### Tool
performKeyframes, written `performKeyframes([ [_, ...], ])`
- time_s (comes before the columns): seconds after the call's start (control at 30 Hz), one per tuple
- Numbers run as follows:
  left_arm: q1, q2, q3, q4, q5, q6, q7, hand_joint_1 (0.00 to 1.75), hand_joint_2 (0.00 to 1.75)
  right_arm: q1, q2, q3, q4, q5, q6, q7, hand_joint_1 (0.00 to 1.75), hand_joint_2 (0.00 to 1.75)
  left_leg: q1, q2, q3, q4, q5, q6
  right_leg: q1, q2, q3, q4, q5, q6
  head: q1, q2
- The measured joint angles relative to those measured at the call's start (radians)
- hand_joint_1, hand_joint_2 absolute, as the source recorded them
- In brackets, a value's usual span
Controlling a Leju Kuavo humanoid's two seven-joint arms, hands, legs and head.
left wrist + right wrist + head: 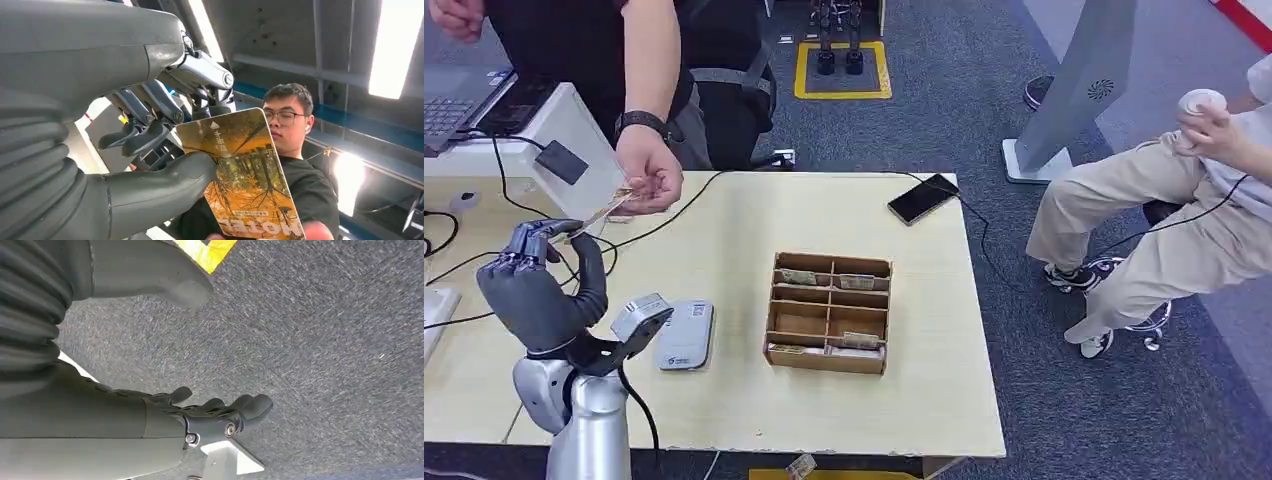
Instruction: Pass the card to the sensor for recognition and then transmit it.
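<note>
Two hands meet on the card point(245, 175): the left hand point(536, 285) pinches one end between thumb and fingers above the tabletop's point(734, 400) left side, and a person's hand point(649, 178) grips the other. Near the wrist lies a grey sensor point(686, 335); a compartmented wooden box point(830, 313) and a phone point(923, 198) sit farther right. The right hand point(220, 412) hangs over carpet, fingers loosely apart, holding nothing.

Silver arm point(584, 420), ribbed grey cover — seemingly rubber
</note>
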Motion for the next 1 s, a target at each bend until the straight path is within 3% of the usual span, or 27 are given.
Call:
performKeyframes([
  [1.0,0.017,0.0,0.02,0.012,-0.044,0.001,0.0,1.75,1.75,-0.001,0.0,0.0,-0.002,-0.038,0.0,-0.005,0.0,1.75,0.0,0.0,-0.001,0.0,0.0,0.0,0.0,0.0,0.0,0.0,0.0,0.0,0.0,0.0],
])
